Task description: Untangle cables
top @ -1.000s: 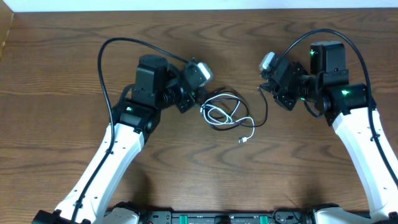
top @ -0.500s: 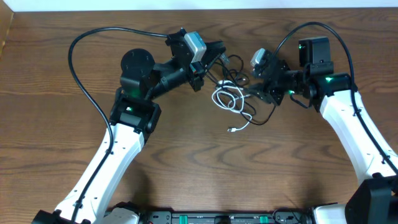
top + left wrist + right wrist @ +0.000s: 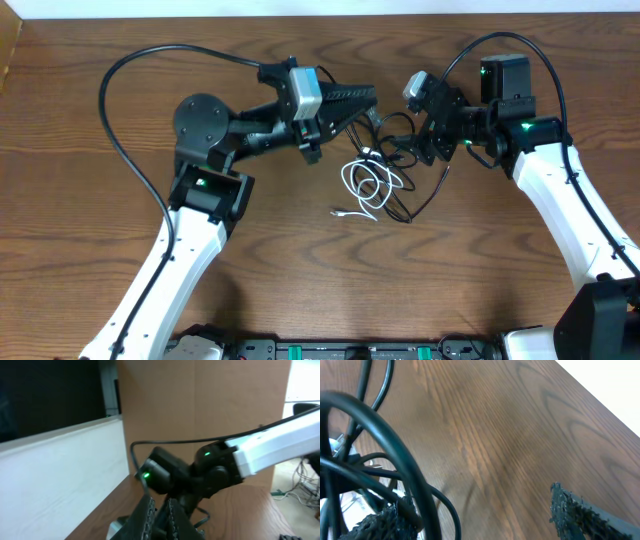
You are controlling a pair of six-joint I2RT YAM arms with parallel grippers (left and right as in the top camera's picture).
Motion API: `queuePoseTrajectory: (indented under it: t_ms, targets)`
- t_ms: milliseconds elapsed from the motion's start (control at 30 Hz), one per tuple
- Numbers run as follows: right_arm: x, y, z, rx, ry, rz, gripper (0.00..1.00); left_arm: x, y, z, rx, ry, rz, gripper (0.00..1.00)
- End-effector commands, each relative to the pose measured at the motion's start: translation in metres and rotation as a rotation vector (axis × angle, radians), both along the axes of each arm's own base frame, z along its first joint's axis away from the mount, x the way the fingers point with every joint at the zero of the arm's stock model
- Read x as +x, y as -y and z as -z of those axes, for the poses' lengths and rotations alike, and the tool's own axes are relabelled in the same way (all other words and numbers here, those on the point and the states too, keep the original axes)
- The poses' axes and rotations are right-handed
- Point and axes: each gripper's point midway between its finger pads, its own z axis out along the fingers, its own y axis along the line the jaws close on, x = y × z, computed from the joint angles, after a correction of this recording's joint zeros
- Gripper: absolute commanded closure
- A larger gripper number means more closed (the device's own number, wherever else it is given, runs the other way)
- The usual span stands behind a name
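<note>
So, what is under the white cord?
Mostly the wooden table shows under the white cord. Thin black cords cross its loops on the right; which lies on top there is too small to tell.

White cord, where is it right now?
Overhead view: the white cord hangs looped over the middle of the table, tangled with the black cords, just below the left end effector.

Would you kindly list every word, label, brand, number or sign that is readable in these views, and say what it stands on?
No readable text in any view.
The cables: no print visible on cords or plugs.
The white camera housings on the wrists: no legible marking.
The table: wood grain only, no label.
The green lights on the arms: plain lights, not signs.
</note>
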Motion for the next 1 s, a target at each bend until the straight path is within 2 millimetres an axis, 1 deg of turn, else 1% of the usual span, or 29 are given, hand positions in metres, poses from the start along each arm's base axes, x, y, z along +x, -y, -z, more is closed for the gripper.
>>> queuePoseTrajectory:
  t_ms: [0,67,167,200,233,267,500,600,667,700,733,767,833,900,933,967]
  targets:
    - [-0.008,-0.013,-0.008,0.064,-0.002,-0.077,0.17,-0.018,-0.003,-0.019,-0.01,0.05,0.048,0.92]
    - [-0.013,-0.017,-0.01,0.093,-0.016,-0.102,0.18,-0.019,-0.002,-0.019,-0.011,0.052,0.049,0.92]
    - [-0.019,-0.027,-0.009,0.11,-0.03,-0.139,0.46,-0.019,-0.002,-0.019,-0.009,0.052,0.053,0.92]
    - [-0.021,-0.031,-0.009,0.109,-0.033,-0.148,0.77,-0.02,-0.002,-0.018,-0.007,0.05,0.056,0.92]
    - [-0.021,-0.031,-0.009,0.109,-0.033,-0.149,0.93,-0.019,-0.002,-0.017,-0.006,0.045,0.056,0.92]
    - [-0.021,-0.031,-0.009,0.109,-0.032,-0.149,0.99,-0.019,-0.002,-0.016,-0.003,0.035,0.056,0.92]
    - [-0.016,-0.023,-0.013,0.112,-0.019,-0.124,0.99,-0.015,-0.001,-0.004,0.02,-0.039,0.054,0.92]
    - [-0.013,-0.015,-0.025,0.112,0.022,-0.104,0.99,-0.012,0.0,0.006,0.04,-0.096,0.054,0.92]
    - [-0.014,-0.01,-0.041,0.119,0.062,-0.088,0.99,-0.01,0.001,0.022,0.077,-0.156,0.05,0.92]
    - [-0.015,-0.006,-0.05,0.122,0.088,-0.078,0.99,-0.008,0.001,0.035,0.113,-0.18,0.045,0.92]
    - [-0.015,-0.004,-0.056,0.122,0.101,-0.068,0.99,-0.006,0.001,0.048,0.148,-0.2,0.035,0.92]
    - [-0.017,0.002,-0.068,0.116,0.138,-0.05,0.99,-0.002,0.0,0.06,0.178,-0.22,0.011,0.92]
    - [-0.017,0.01,-0.079,0.097,0.174,-0.009,0.99,0.011,-0.006,0.092,0.26,-0.308,-0.09,0.92]
    - [-0.016,0.025,-0.095,0.055,0.226,0.078,0.99,0.034,-0.03,0.141,0.408,-0.44,-0.312,0.93]
    - [-0.016,0.031,-0.102,0.039,0.248,0.111,0.99,0.039,-0.039,0.154,0.45,-0.478,-0.381,0.92]
    - [-0.017,0.036,-0.108,0.025,0.27,0.136,0.99,0.047,-0.058,0.176,0.529,-0.537,-0.506,0.92]
